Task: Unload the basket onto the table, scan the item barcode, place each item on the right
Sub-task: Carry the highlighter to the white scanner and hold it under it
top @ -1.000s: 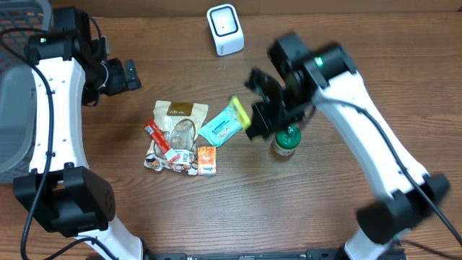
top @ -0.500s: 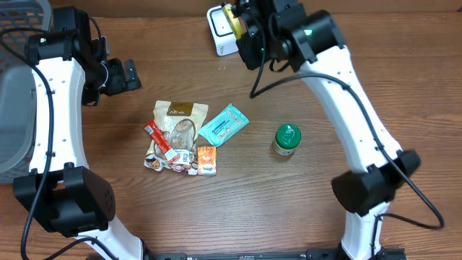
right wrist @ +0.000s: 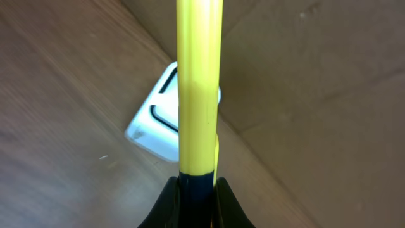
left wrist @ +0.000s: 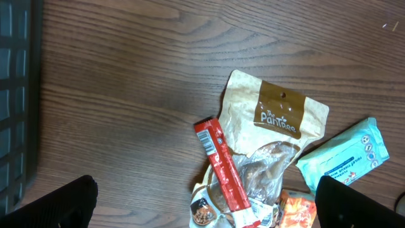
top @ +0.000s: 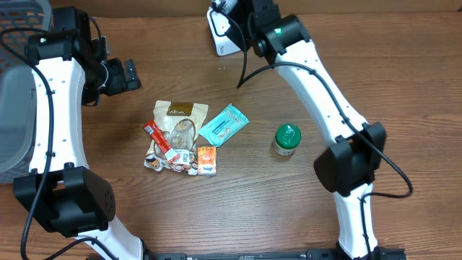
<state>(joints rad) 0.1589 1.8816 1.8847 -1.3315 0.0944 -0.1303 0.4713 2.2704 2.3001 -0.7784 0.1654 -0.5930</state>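
My right gripper (right wrist: 198, 190) is shut on a flat yellow item (right wrist: 198, 82) with a dark blue end, seen edge-on and standing upright between the black fingers (right wrist: 169, 202). Behind and below it sits the white scanner (right wrist: 158, 123) with its dark window. From overhead, the right gripper (top: 242, 14) hangs at the table's back edge, right over the scanner (top: 225, 42), and the item is mostly hidden by the arm. My left gripper (top: 130, 74) stands wide open at the left, holding nothing.
A pile lies mid-table: brown pouch (left wrist: 278, 120), red bar (left wrist: 221, 168), teal wipes pack (left wrist: 345, 155), orange packet (left wrist: 297, 212). A green-lidded jar (top: 286, 139) stands to the right. A grey bin (top: 14, 108) is at the left edge. A cardboard wall (right wrist: 316, 95) rises behind the scanner.
The right arm swung the yellow item from above the table's middle, near the jar, up to the scanner at the back. The left arm has not moved.
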